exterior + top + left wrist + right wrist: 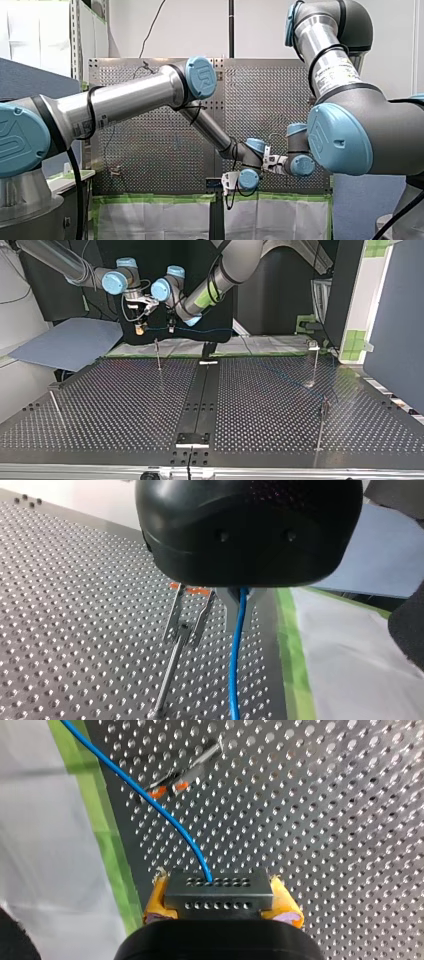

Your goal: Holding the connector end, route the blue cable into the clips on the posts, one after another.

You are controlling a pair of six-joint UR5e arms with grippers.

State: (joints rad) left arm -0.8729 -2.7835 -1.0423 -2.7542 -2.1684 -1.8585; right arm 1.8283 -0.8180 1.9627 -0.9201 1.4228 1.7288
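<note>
Yellow-padded right fingers [287, 905] clamping perforated grey connector [218, 892], left fingers [226, 605] pinching thin blue cable [235, 670], dimpled metal table [75, 605]

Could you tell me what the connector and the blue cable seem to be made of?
The connector looks like matte grey metal with two rows of holes, though painted plastic is possible. The blue cable has a smooth, evenly curving jacket, likely plastic.
</note>
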